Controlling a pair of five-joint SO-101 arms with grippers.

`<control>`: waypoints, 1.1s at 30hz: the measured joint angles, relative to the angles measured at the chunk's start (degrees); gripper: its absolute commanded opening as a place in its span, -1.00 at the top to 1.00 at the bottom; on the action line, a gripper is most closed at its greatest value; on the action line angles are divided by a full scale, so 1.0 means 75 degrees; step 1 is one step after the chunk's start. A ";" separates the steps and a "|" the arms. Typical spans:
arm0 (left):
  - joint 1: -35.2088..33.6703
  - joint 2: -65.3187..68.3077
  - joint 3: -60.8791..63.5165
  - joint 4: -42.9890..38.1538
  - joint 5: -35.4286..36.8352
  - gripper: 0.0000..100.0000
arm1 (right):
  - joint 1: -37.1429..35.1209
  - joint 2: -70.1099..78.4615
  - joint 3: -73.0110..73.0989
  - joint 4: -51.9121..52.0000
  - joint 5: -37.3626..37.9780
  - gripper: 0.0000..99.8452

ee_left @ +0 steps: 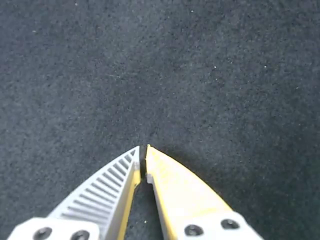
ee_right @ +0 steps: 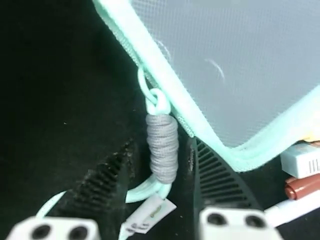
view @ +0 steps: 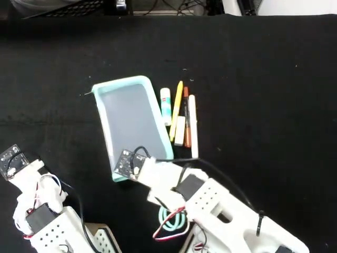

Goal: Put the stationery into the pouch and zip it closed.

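Black cloth (view: 263, 79) over the whole table. Above a bare patch of it at the near left, the left gripper (ee_left: 144, 148), white and yellow fingers pressed together tip to tip, nothing between them. At the near corner of the pouch (view: 131, 118), the right gripper (ee_right: 161, 145), spread, one dark finger on either side of the grey-wrapped cord (ee_right: 162, 147) knotted to the pouch's edge, with a gap to each finger. Below the cord, a teal loop (ee_right: 145, 187) and a small white tag (ee_right: 146, 214), both between the fingers' bases. Pouch flat on the cloth near the middle, teal border round a pale see-through panel, long side running away from the arms. Just beside its right edge, outside it, the stationery in a close row: glue stick (view: 165, 105), yellow pen (view: 176, 103), brown pen (view: 186, 117), white pen (view: 193, 129), and a small eraser (view: 180, 131) tucked against the pens at the near end.
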 measured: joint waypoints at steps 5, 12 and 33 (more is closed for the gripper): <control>0.0000 0.0000 0.0000 0.0000 0.0000 0.91 | -0.0399 0.0891 -0.0012 -0.0504 -0.0422 0.68; 0.0000 0.0000 0.0000 0.0000 0.0000 0.91 | -0.0539 0.2544 -0.0879 -0.0985 -0.0645 0.98; 0.4103 0.0000 -0.1254 -0.2731 -0.0586 0.58 | 0.0844 -0.0668 -0.3071 0.1114 -0.0281 0.98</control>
